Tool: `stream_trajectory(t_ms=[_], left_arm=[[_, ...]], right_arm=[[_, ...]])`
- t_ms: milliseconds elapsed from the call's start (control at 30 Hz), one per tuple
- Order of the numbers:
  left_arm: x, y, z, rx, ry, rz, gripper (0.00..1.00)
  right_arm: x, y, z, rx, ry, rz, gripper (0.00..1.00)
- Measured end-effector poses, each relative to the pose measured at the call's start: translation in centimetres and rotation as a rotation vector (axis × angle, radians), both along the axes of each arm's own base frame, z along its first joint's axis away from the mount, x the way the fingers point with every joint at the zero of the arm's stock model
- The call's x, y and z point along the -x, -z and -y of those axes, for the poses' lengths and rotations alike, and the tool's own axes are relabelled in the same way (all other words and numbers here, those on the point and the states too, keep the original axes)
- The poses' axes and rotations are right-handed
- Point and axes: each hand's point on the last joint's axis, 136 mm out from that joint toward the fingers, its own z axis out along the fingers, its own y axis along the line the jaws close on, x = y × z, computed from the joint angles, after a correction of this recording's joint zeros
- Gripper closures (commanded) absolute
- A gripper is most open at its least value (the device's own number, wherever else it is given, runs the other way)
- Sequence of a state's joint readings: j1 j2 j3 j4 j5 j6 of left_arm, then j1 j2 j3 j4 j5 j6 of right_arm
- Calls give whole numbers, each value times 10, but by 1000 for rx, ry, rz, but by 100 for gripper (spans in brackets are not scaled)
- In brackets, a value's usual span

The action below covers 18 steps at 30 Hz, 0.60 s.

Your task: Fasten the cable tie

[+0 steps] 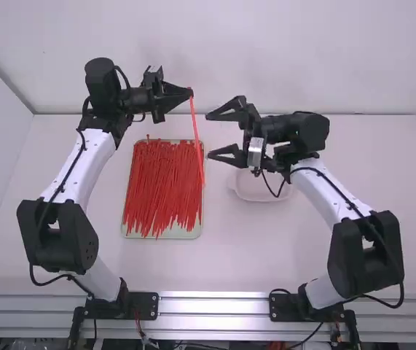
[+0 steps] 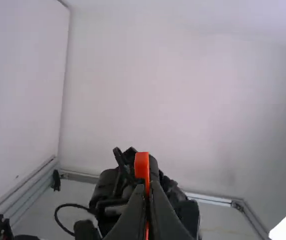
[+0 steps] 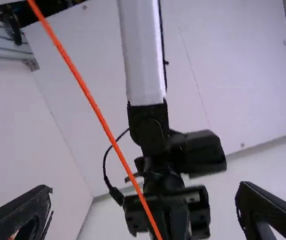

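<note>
Above the tray (image 1: pixel 165 237), left jaws are gripping a dangling cable tie (image 1: pixel 194 124). Right jaws, gaping, are risking knocking it.

Smooth orange plastic cable tie (image 1: pixel 194 120), matt white table (image 1: pixel 266 240) (possibly laminate)

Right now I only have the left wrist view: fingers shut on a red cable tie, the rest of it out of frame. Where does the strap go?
Observer: The cable tie hangs down from the left gripper; its lower end is over the right edge of a tray heaped with spare ties.
Operator: Right gripper on it?
Observer: No. The right gripper is open wide, pointing at the strap from the side, apart from it.
Operator: Anything below that arm?
Observer: A clear container stands on the table under its wrist.
</note>
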<state>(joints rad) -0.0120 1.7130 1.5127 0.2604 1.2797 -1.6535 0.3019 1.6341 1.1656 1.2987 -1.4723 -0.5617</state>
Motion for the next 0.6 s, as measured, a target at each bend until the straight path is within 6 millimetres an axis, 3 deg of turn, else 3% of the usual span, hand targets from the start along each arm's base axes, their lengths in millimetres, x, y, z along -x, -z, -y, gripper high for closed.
stream_trajectory(t_ms=[200, 400, 600], left_arm=[[-5, 0, -2, 0, -31, -6, 98], [-7, 1, -2, -3, -41, -3, 98], [-7, 10, -3, -25, -43, -6, 98]], right_arm=[[17, 4, -11, 13, -71, 43, 18], [22, 8, -11, 33, -101, 51, 50], [26, 8, -14, 39, -117, 39, 60]])
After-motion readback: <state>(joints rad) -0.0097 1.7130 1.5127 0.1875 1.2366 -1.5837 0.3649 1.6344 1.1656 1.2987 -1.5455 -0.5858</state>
